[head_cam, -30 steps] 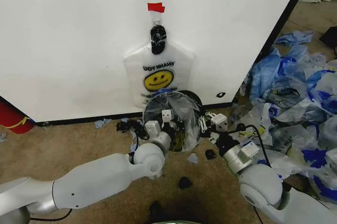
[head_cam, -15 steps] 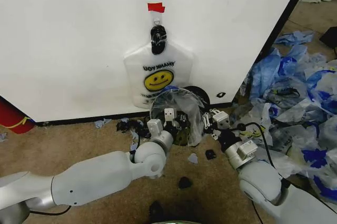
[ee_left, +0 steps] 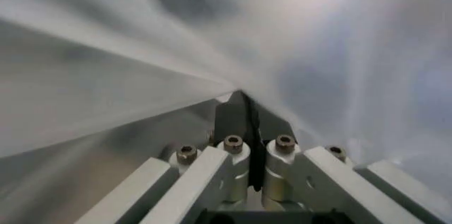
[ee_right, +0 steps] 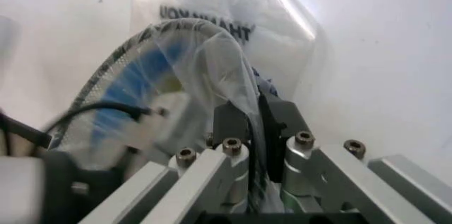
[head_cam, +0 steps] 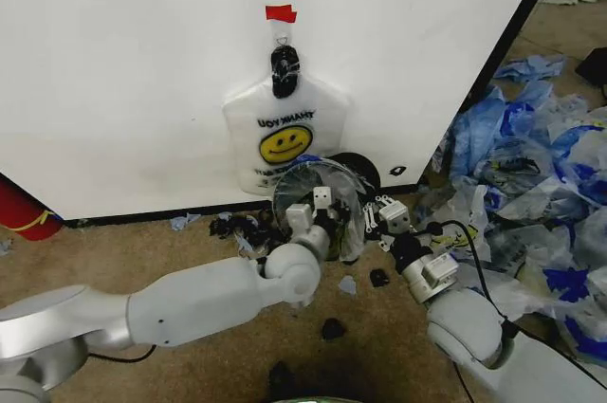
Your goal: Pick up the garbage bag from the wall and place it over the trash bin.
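The garbage bag hung on the far wall, while another clear bag draped the tipped trash bin below. Since a second before, the left tool, clamped on that film, had pushed right; the right tool pinched its right edge.

1. The garbage bag, translucent white with a yellow smiley face, is hanging flat against the wall.
2. The trash bin, black wire mesh, is lying tipped below it, wearing clear plastic.
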Robot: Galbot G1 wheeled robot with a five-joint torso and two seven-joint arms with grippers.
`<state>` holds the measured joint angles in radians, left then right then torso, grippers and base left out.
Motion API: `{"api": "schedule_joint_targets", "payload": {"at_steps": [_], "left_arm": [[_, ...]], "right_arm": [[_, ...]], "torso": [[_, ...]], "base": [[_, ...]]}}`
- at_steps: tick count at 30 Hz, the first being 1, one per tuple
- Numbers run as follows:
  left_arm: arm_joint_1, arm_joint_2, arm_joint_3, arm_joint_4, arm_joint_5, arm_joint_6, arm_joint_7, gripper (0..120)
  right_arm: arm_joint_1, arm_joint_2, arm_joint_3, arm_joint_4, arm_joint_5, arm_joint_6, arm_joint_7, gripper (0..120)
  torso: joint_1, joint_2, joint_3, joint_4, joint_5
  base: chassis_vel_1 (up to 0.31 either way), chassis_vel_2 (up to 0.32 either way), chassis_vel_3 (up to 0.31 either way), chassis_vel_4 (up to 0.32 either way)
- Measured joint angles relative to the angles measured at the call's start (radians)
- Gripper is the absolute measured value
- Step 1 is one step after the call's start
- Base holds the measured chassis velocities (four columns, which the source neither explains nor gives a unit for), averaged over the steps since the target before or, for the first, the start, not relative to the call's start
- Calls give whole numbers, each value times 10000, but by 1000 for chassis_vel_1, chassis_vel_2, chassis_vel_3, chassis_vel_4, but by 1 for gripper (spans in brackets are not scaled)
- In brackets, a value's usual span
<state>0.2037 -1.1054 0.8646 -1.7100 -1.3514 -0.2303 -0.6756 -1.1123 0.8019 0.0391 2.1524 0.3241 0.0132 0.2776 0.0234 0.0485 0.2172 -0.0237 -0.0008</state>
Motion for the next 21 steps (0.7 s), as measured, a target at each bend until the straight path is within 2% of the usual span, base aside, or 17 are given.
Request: {"api": "schedule_joint_targets", "payload": {"at_steps": [12, 21], "left_arm": [[-505, -796, 36, 1074, 66, 4, -268, 0], [-645, -937, 177, 1380, 99, 10, -268, 0]], "right_arm": [[-223, 21, -32, 203, -9, 33, -97, 0], [-233, -48, -25, 323, 47, 65, -124, 0]], "torso": [[0, 0, 0, 1, -1], [0, 0, 1, 0, -2]], "base": [[0, 0, 0, 0], [0, 0, 0, 0]]}}
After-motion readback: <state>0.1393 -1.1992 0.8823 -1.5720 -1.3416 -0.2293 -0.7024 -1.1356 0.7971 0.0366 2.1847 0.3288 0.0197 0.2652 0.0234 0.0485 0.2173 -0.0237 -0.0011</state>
